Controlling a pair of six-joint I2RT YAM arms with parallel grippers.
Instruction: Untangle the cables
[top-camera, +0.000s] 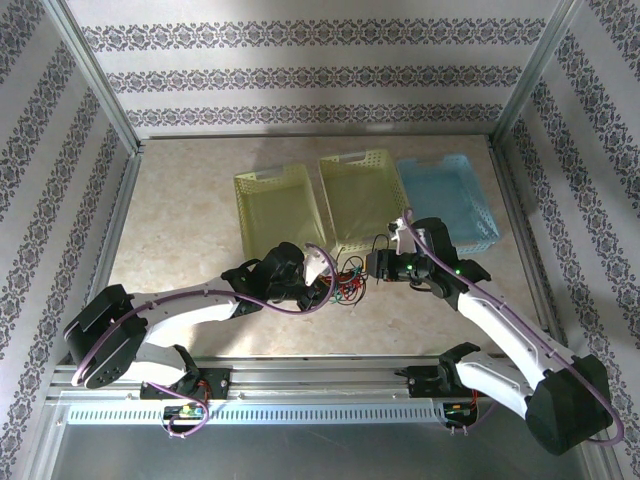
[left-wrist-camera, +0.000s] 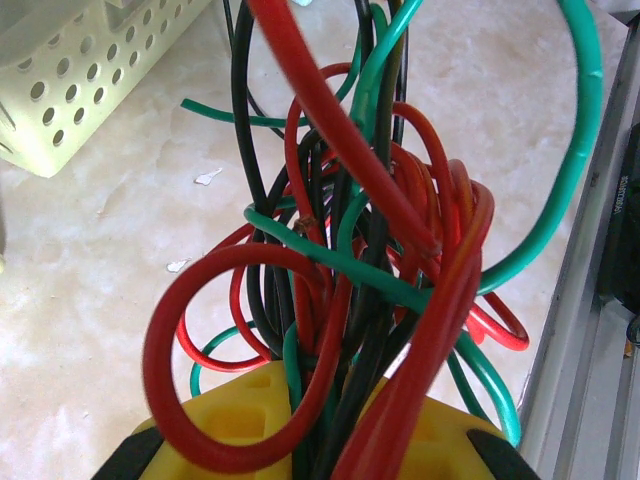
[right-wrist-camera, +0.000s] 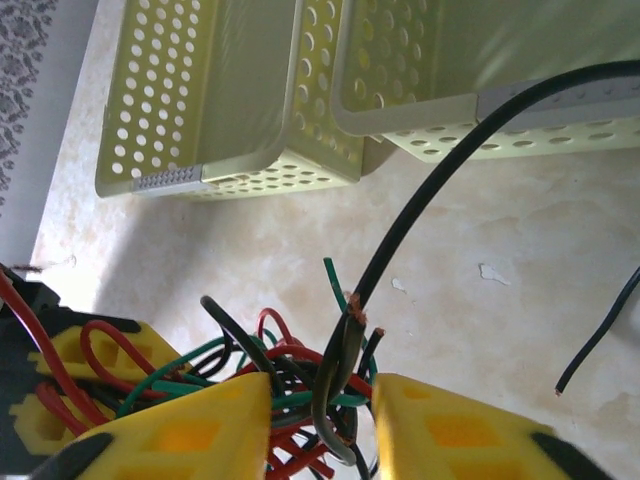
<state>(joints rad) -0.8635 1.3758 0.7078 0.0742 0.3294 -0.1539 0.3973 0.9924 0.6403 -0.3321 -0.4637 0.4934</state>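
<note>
The cables (top-camera: 350, 285), a knot of thin red, green and black wires, hang between my two grippers just in front of the baskets. My left gripper (top-camera: 322, 287) holds the knot from the left. In the left wrist view its yellow fingers (left-wrist-camera: 230, 420) are shut on a bundle of red, black and green strands (left-wrist-camera: 350, 250). From the right, my right gripper (top-camera: 372, 266) faces the knot. Its jaws (right-wrist-camera: 322, 410) stand apart around a bent black cable (right-wrist-camera: 345, 380) without pinching it. That black cable (right-wrist-camera: 450, 170) runs up to the right.
Three empty perforated baskets stand side by side behind the knot: two yellow-green ones (top-camera: 275, 205) (top-camera: 362, 195) and a blue one (top-camera: 445, 195). A loose black cable end (right-wrist-camera: 600, 340) hangs at the right. The metal frame rail (left-wrist-camera: 590, 300) runs close on the near side.
</note>
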